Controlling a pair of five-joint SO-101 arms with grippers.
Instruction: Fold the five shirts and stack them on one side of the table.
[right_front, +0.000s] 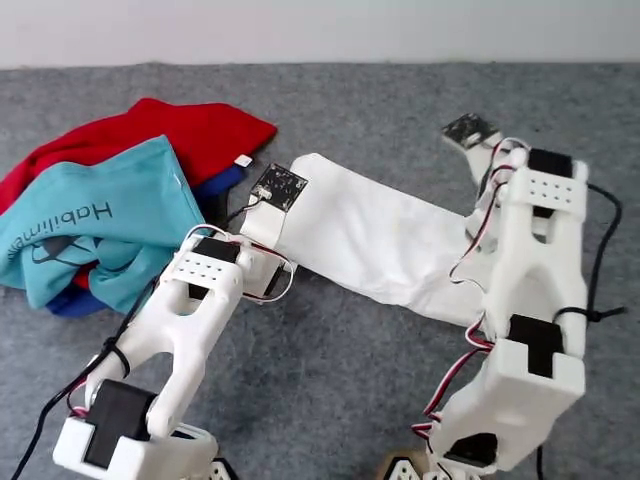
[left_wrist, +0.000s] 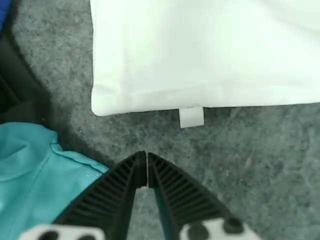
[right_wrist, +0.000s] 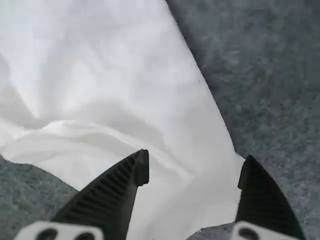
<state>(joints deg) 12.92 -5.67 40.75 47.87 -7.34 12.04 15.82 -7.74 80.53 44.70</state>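
White and folded to a strip, the shirt (right_front: 370, 240) is laid on the tabletop (right_front: 340, 380). The left pincer (left_wrist: 146, 170) is closed on nothing beside its tagged end. The right pincer (right_wrist: 195, 167) is spread wide over the other end. Both ends should be gripped squarely.

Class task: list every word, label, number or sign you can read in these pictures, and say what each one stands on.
Dark lettering on the crumpled teal shirt: turned upside down, end lost in a fold; not fully legible.
Small white tag at the flat white shirt's edge: blank.
Tiny white label on the red shirt: too small to read.
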